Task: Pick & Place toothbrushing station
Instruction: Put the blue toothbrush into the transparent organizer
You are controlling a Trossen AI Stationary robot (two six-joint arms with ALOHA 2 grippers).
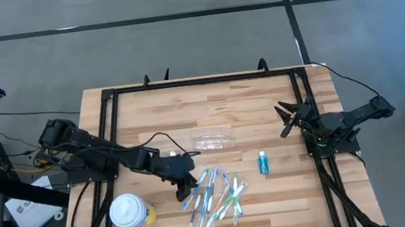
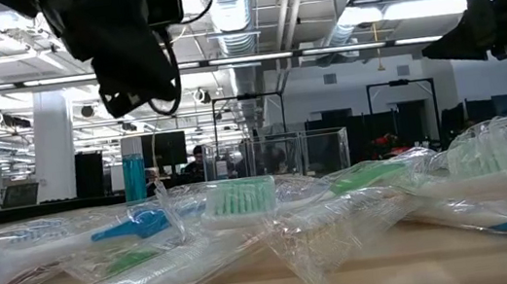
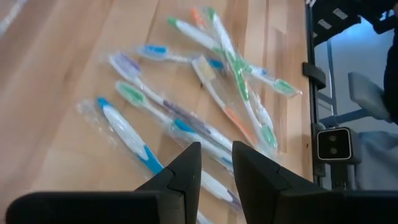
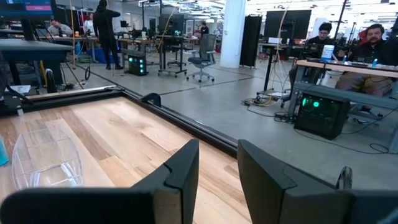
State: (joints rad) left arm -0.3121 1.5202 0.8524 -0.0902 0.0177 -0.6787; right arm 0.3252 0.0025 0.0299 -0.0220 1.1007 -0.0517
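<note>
The clear, oblong toothbrushing station (image 1: 213, 140) lies on the wooden table near its middle and also shows in the right wrist view (image 4: 46, 158). My left gripper (image 1: 187, 181) hovers over the left side of a pile of wrapped toothbrushes (image 1: 216, 196). Its fingers (image 3: 216, 171) are a little apart and hold nothing. In the low view it hangs well above the pile (image 2: 137, 74). My right gripper (image 1: 287, 120) is open and empty at the table's right side, to the right of the station, pointing past its far side.
A white-lidded yellow cup (image 1: 130, 211) stands at the near left. A small blue-green bottle stands right of the pile. The black frame rails (image 1: 108, 116) run along the table's edges. Bare wood lies at the far side.
</note>
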